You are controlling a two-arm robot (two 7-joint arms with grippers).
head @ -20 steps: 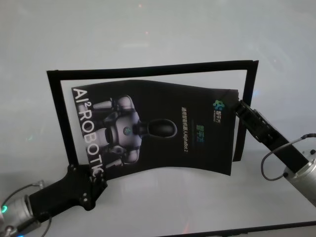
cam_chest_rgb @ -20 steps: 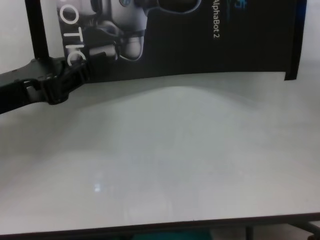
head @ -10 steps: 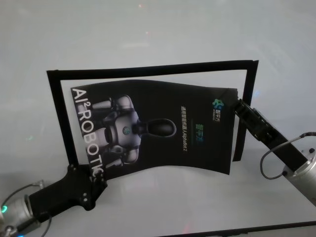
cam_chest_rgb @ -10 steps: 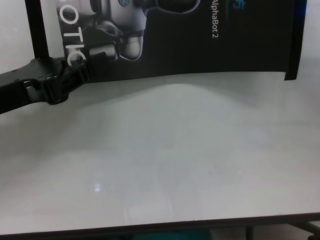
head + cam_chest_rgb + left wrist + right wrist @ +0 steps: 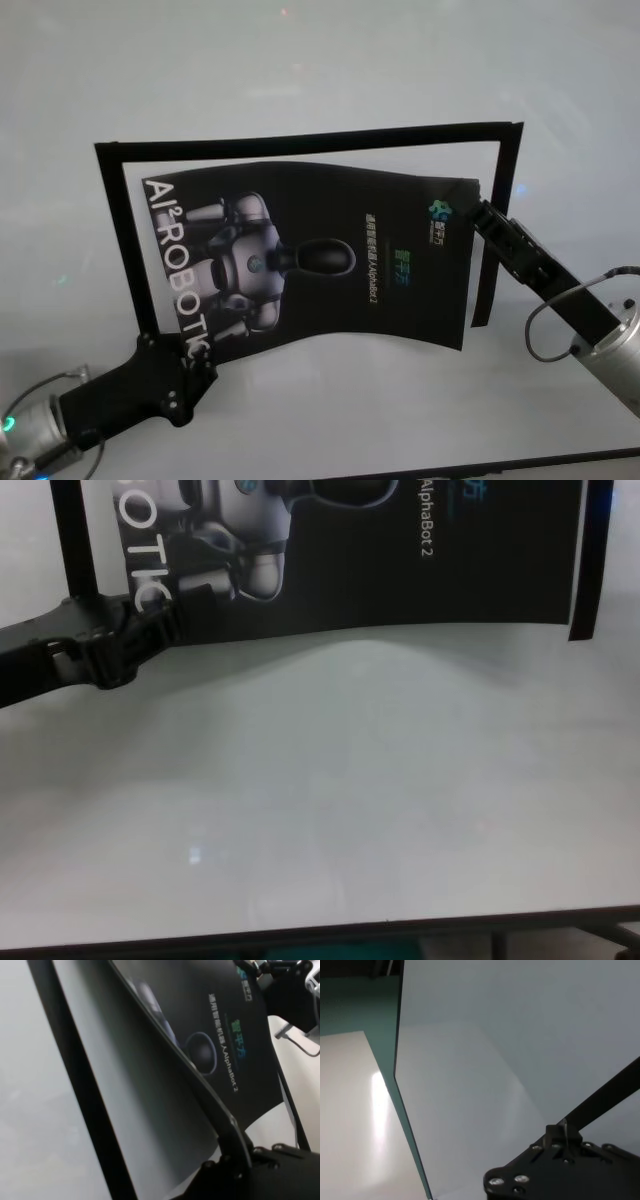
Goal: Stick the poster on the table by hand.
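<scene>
We hold the poster [image 5: 310, 255] mid-frame in the head view, above the table [image 5: 320, 70]. Left gripper [image 5: 195, 362], lower left, is clamped on its near corner; right gripper [image 5: 478, 213], at right, grips the opposite edge. Since a second ago the right edge has shifted inward and the sheet's bow has grown slightly. We judge it is being lowered to lie flat inside the black strips [image 5: 300, 138].
</scene>
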